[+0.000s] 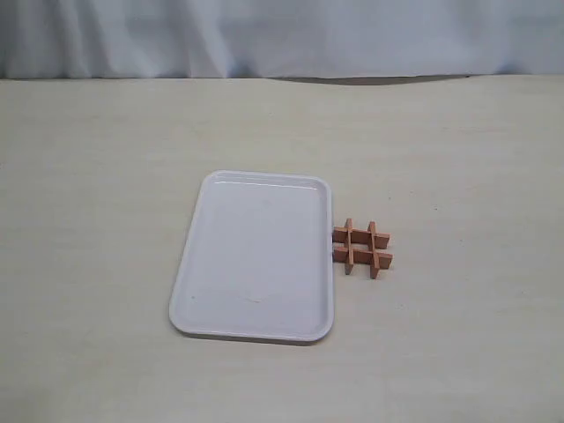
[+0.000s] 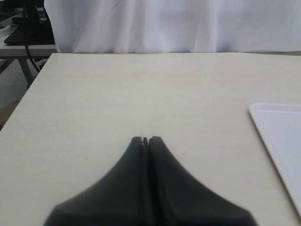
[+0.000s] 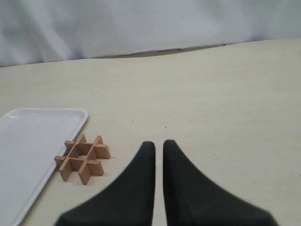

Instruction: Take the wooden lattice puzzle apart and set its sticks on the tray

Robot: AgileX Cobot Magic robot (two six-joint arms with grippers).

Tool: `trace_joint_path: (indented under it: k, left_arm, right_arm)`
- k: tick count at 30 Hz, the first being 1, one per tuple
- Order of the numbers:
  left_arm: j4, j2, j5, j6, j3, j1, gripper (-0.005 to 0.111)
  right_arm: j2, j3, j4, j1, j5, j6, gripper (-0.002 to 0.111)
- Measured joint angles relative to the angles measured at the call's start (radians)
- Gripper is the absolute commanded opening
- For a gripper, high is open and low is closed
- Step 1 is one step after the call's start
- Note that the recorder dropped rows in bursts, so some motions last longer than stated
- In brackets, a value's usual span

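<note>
Pale wood-grain tabletop [image 1: 106,176], backed by white cloth [image 1: 264,35] along the far edge.

At the left, left gripper [image 2: 145,139] over the tabletop, dark jaws pressed together tip to tip, holding nothing.

Near the middle, white glossy tray [image 1: 256,256], lying flat with rounded corners and a low rim, long sides running away from the exterior camera.

Just beside its right rim, toward the nearer half, puzzle [image 1: 362,247]: fully assembled, four reddish-brown sticks [image 3: 75,162] locked two across two in a hash shape, flat on the tabletop and outside the tray. One stick end possibly touching the rim; too close to call from these views.

At the right, right gripper [image 3: 158,143] over the tabletop, near the puzzle but clear of it. Jaws all but together, only a thin slit of tabletop showing between them, gripping nothing.
</note>
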Motion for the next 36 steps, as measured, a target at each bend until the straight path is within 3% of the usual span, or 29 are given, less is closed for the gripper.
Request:
trace_joint_path:
  k: [13,23,30,36]
  left_arm:
    - [0.000,0.000,0.000,0.000,0.000,0.000,0.000]
    - [0.000,0.000,0.000,0.000,0.000,0.000,0.000]
    - [0.000,0.000,0.000,0.000,0.000,0.000,0.000]
    - [0.000,0.000,0.000,0.000,0.000,0.000,0.000]
  right_arm:
    - [0.000,0.001,-0.002,0.000,-0.025,0.000,0.006]
    - [0.000,0.002,-0.004,0.000,-0.411,0.000,0.006]
    - [0.000,0.002,0.003,0.000,-0.522,0.002,0.006]
    - [0.000,0.002,0.195,0.000,-0.621,0.103,0.006]
